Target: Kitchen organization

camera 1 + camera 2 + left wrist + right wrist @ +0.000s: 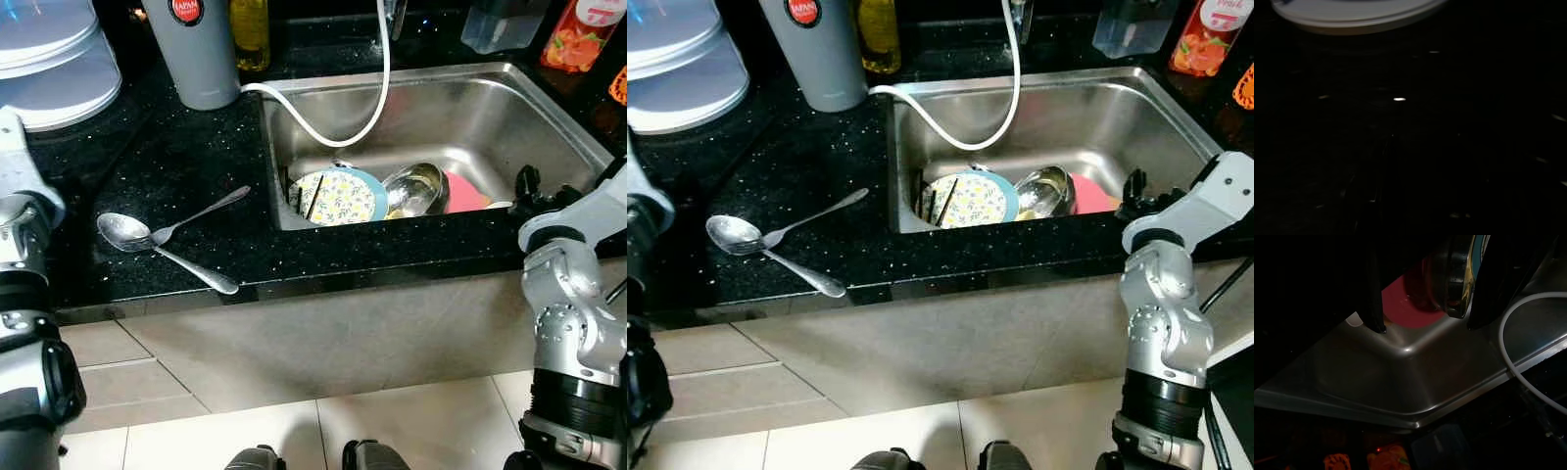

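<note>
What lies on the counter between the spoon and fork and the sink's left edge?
Nothing: in the left eye view the black counter is bare between the spoon and fork and the sink.

Glossy speckled black counter (186, 166), brushed steel sink (490, 117), shiny metal cutlery (157, 240).

Before me runs a black speckled countertop (186, 166) with a steel sink (490, 117) set in it. On it lie a spoon and a fork (147, 235), crossed, beside a grey flask (196, 49), a white lidded container (49, 69) and a yellow bottle (251, 31).
</note>
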Tool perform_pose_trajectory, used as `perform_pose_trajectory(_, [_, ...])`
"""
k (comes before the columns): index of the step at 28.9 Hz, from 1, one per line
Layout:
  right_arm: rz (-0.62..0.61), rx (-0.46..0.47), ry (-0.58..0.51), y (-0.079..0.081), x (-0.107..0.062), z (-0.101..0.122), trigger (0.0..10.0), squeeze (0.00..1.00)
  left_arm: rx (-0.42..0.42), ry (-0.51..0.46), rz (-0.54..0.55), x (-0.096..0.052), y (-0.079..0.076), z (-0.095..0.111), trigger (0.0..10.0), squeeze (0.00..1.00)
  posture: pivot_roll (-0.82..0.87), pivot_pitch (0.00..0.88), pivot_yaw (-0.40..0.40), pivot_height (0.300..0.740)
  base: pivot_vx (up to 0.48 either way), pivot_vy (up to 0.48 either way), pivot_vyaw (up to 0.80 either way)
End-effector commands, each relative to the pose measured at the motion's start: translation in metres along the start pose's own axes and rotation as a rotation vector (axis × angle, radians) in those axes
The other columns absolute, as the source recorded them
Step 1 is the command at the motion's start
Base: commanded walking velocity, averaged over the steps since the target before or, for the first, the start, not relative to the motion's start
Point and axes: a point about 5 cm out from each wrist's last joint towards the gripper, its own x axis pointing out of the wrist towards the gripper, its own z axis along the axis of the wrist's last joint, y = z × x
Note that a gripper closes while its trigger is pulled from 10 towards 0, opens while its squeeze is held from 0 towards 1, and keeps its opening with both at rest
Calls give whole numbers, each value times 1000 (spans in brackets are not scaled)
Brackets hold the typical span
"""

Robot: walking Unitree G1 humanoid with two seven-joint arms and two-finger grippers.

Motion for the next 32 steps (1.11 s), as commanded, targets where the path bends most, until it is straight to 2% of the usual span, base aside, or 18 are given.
perform_pose_trajectory(1, [-11,6,14,-1,-1,-3,10000,0,17,142,-63,-1,-6,-30,10000,0,62,153,32,740,0,0,0])
perform_pose_trajectory(4, [-8,11,17,1,2,-4,10000,0,24,150,-105,-4,-14,-34,10000,0,70,142,32,740,0,0,0])
perform_pose_trajectory(7, [-3,20,18,5,6,-6,10000,0,39,152,-219,-10,-40,-40,10000,0,76,125,29,740,0,0,0])
perform_pose_trajectory(9, [-2,22,18,5,7,-6,10000,0,43,150,-243,-11,-46,-40,10000,0,76,122,28,740,0,0,0])
perform_pose_trajectory(11, [6,28,15,8,9,-6,10000,0,44,133,-299,-12,-60,-38,10000,0,77,109,26,740,0,0,0])
perform_pose_trajectory(15, [13,33,12,11,11,-6,10000,0,59,108,-320,-13,-69,-34,10000,0,73,90,28,740,0,0,0])
perform_pose_trajectory(16, [17,40,-3,11,13,-2,10000,0,130,9,-237,-13,-68,-18,10000,0,67,67,31,740,0,0,0])
perform_pose_trajectory(17, [18,43,-9,11,14,-1,10000,0,157,-35,-203,-13,-67,-11,10000,0,65,63,32,740,0,0,0])
perform_pose_trajectory(18, [18,43,-9,11,14,-1,10000,0,157,-35,-203,-13,-67,-11,10000,0,65,63,32,740,0,0,0])
perform_pose_trajectory(20, [17,45,-19,11,16,0,10000,0,154,-123,-131,-15,-66,5,10000,0,59,45,35,740,0,0,0])
perform_pose_trajectory(21, [17,45,-19,11,16,0,10000,0,154,-123,-131,-15,-66,5,10000,0,59,45,35,740,0,0,0])
perform_pose_trajectory(23, [18,46,-26,11,17,2,10000,0,124,-204,-94,-18,-68,21,10000,0,56,35,33,740,0,0,0])
perform_pose_trajectory(25, [18,46,-26,11,17,2,10000,0,124,-204,-94,-18,-68,21,10000,0,56,35,33,740,0,0,0])
perform_pose_trajectory(28, [34,50,-41,15,20,4,10000,0,86,-326,-117,-24,-82,49,10000,0,50,12,27,740,0,0,0])
perform_pose_trajectory(30, [40,51,-45,17,21,5,10000,0,77,-342,-126,-24,-86,53,10000,0,50,12,27,740,0,0,0])
perform_pose_trajectory(32, [48,54,-43,20,22,4,10000,0,35,-316,-153,-17,-96,53,10000,0,55,6,18,740,0,0,0])
